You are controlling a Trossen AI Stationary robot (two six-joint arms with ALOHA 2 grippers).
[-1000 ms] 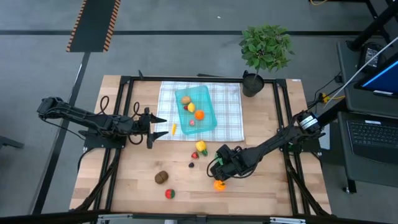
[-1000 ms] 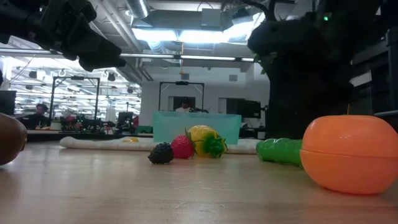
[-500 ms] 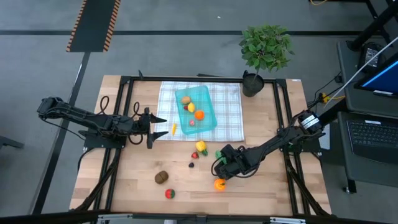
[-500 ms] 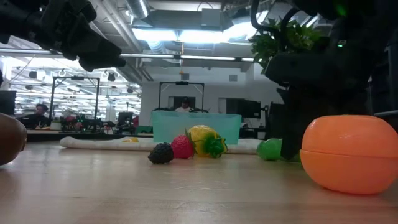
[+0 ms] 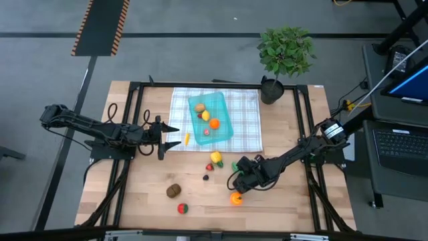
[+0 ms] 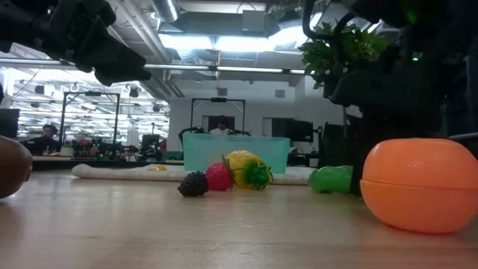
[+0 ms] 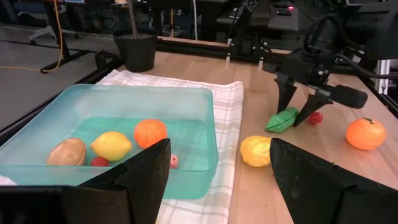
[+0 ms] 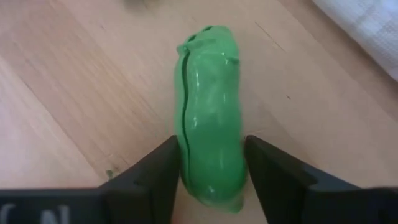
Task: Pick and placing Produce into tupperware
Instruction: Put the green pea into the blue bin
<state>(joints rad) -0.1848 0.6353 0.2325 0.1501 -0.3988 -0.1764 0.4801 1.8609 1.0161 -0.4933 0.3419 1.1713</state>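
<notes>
A green cucumber point(image 5: 237, 165) lies on the wood right of centre, with my right gripper point(image 5: 239, 170) closing on it. The teal tupperware point(image 5: 221, 104) stands on a checked cloth at the far middle. It holds a potato point(image 7: 66, 152), a lemon point(image 7: 112, 145), an orange point(image 7: 150, 132) and small red berries. Loose on the wood are a yellow fruit point(image 5: 216, 158), two small berries point(image 5: 208, 172), an orange point(image 5: 235, 198), a kiwi point(image 5: 174, 191) and a red fruit point(image 5: 182, 208). My left gripper point(image 5: 171, 131) hangs open left of the tupperware. My right gripper is closing on the cucumber's two long sides point(image 8: 186, 155) with its two fingers point(image 8: 155, 177), toward one end rather than at its middle. The fingers slant steeply down from above and lie across the cucumber. The cucumber rests on the table.
A small orange-yellow piece point(image 5: 187, 138) lies at the cloth's left edge by my left gripper. A potted plant point(image 5: 284, 57) stands at the far right corner. A black frame point(image 5: 200, 85) runs round the table. Bare wood lies along the near edge.
My right gripper has sunk toward the table over the cucumber and rolled a little. Its fingers now stand against the cucumber's sides, taking hold. The cucumber stays on the wood.
</notes>
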